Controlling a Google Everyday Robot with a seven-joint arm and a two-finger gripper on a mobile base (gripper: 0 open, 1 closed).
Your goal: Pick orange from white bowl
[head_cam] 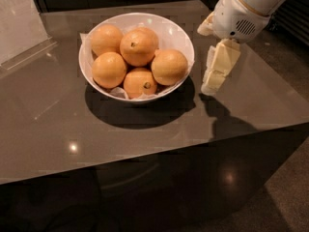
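The white bowl (pixel 179 32) stands on the dark glossy table, a little back of its middle, with crinkled white paper at the rim. Several oranges fill it. Three show smooth skin with no stem dot: one at the right (pixel 169 66), one at the left (pixel 109 69) and one at the back left (pixel 106 38). The top one (pixel 139 46) and the front one (pixel 140 82) show dark stem dots. My gripper (pixel 211 87) hangs pointing down just right of the bowl's rim, above the table and beside the bowl, holding nothing I can see.
A clear plastic sign stand (pixel 21 30) sits at the back left of the table (pixel 58 124). The table's front edge runs below the bowl and its right edge lies past my arm (pixel 241 13). Dark floor lies beyond both edges.
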